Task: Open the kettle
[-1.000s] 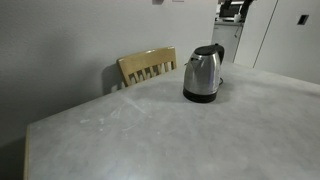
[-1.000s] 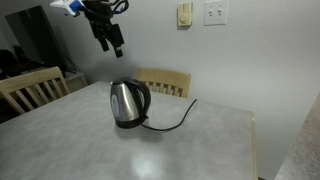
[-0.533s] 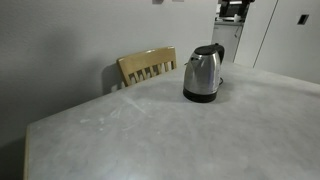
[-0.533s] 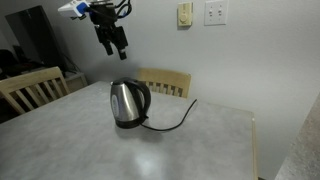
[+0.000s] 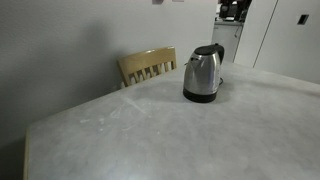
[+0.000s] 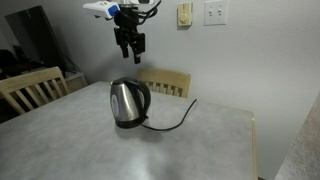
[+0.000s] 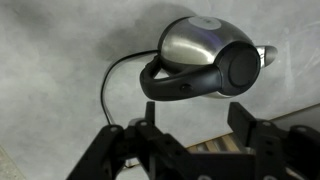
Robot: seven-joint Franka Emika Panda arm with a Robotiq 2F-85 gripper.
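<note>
Kettle (image 5: 203, 73) stands upright on the desk (image 5: 150, 130), near the far edge, on its black round base; black lid looks down in both exterior views. In an exterior view the kettle (image 6: 128, 103) has its handle toward the right, and a black cord (image 6: 178, 118) runs from the base across the desk (image 6: 120, 150) toward the far edge. Gripper (image 6: 130, 44) hangs in the air above the kettle, slightly toward the wall, well apart from it and touching nothing. Jaws point down, spread, nothing between them. Wrist view: the two fingers (image 7: 243, 120) frame the lower edge and the gripper (image 7: 196, 127) is empty; the kettle (image 7: 200, 45) fills the upper part, seen from above, with black handle (image 7: 180, 85), black lid (image 7: 240, 66), cord (image 7: 108, 80) curling off to the left. A wooden chair (image 6: 165, 80) is tucked behind the desk next to the kettle, another chair (image 6: 35, 88) at the left end. Wall plates (image 6: 214, 12) on the wall behind.
</note>
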